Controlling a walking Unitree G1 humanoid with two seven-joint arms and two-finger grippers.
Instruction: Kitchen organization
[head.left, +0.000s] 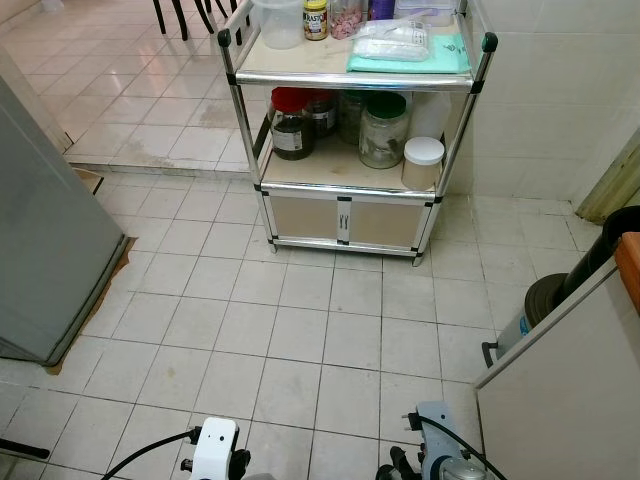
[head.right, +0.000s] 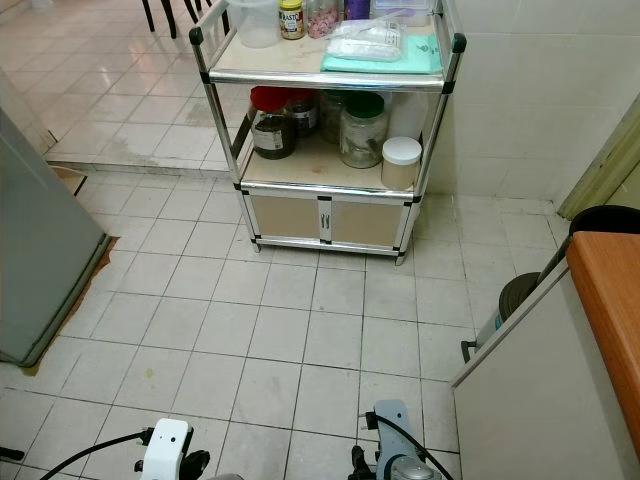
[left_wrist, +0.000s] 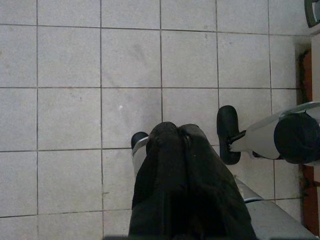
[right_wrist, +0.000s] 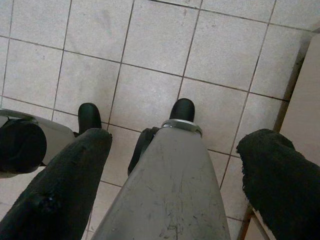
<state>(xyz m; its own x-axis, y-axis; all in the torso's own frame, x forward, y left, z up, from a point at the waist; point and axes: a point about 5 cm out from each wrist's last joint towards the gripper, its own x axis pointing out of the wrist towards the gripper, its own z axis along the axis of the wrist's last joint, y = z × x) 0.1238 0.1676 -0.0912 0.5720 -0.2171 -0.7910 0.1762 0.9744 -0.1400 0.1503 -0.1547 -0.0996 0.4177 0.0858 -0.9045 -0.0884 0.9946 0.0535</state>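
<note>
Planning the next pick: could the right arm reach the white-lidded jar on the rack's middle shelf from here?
Probably not. The white-lidded jar stands across open floor tiles, while the right gripper hangs low, open, pointing at the floor. Nothing blocks it; step closer first.

The small jar (head.left: 316, 18) on the top shelf has a yellow label; its letters are too blurry to read

Home kitchen. White tiled floor (head.left: 300, 330) and tiled wall (head.left: 560, 90). Aluminium-framed storage rack (head.left: 350, 190) against the wall, with a cupboard base; middle shelf holds glass jars (head.left: 383, 130) and a white-lidded container (head.left: 423, 162); top shelf holds bottles and a bagged item. Wooden worktop (head.right: 610, 320) at right. Grey appliance side (head.left: 45, 250) at left.
</note>
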